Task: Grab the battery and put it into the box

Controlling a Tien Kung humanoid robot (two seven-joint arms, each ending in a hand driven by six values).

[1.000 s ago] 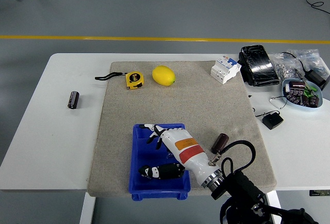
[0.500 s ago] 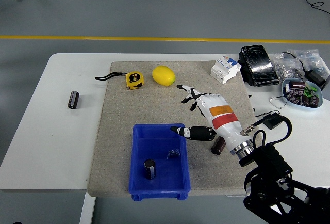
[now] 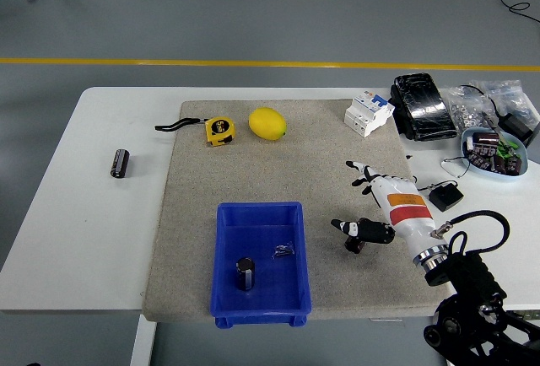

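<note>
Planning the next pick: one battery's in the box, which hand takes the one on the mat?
Right, probably. The right hand hangs open directly over the battery on the mat, just right of the box. No left arm is in view. Another battery lies far left, away from it.

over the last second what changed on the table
The right hand let go of a battery, which now stands in the blue box, and pulled back right, out of the box; it is open over a second battery on the mat. The lemon, tape measure and far-left battery stayed put.
</note>
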